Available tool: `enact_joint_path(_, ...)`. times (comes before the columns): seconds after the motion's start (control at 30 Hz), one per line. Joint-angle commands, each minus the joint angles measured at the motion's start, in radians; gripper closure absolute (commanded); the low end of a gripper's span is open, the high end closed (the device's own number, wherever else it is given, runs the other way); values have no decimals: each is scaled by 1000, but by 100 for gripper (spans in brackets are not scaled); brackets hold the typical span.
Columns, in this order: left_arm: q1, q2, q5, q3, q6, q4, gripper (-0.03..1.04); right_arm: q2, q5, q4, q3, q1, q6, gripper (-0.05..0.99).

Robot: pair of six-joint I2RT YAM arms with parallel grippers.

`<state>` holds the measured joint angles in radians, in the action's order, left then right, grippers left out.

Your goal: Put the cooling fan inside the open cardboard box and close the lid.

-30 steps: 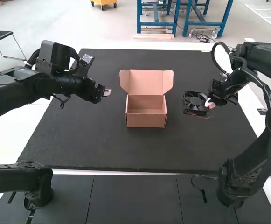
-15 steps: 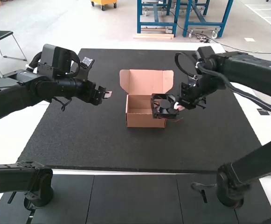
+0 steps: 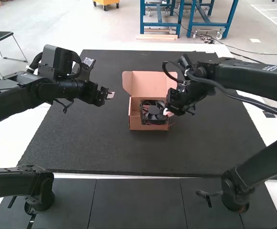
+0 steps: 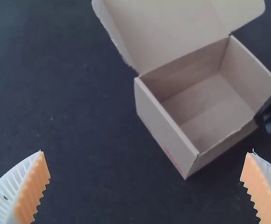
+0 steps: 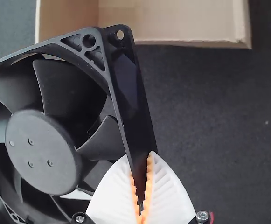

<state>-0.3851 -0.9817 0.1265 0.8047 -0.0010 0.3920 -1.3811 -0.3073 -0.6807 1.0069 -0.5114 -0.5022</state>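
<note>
Across the table lies a broad black mat (image 3: 81, 138), and both arms work above it. The left arm (image 3: 28, 90) reaches in from its own side and stops short of the middle. The right arm (image 3: 243, 76) stretches across from the other side, with its wrist over the centre.

At the middle of the mat stands the cardboard box (image 3: 149, 121) (image 4: 158, 116) (image 5: 172, 18). It is open at the top, and its lid (image 3: 150, 83) (image 4: 172, 32) stands up from the back edge.

The cooling fan (image 3: 152, 110) (image 5: 42, 140) is black and square-framed. It is held tilted over the box's opening, toward the right arm's side. I cannot tell whether any part of it sits below the rim.

The right gripper (image 3: 169, 110) (image 5: 140, 186) is clenched on the fan's frame. Its white ribbed fingers (image 5: 168, 186) press their orange pads against one edge of the frame from both sides.

The left gripper (image 3: 107, 94) (image 4: 144, 156) hangs in the air beside the box on the left arm's side, well apart from it and touching nothing. It is released, its two orange-padded fingers (image 4: 30, 186) spread wide and aimed at the box.
</note>
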Motion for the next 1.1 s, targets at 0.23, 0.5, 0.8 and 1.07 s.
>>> enact_joint_path(0.23,8,5,-8,34,-24,-13,4,-121,0,36,111,-47,-38,96)
enact_joint_path(0.5,8,5,-8,33,-25,-25,4,-213,28,38,203,-39,-22,96)
enact_joint_path(0.8,8,6,-8,34,-24,-22,4,-271,56,50,248,25,-24,96)
enact_joint_path(1.07,8,6,-7,33,-24,-31,4,-303,65,75,271,68,-55,96)
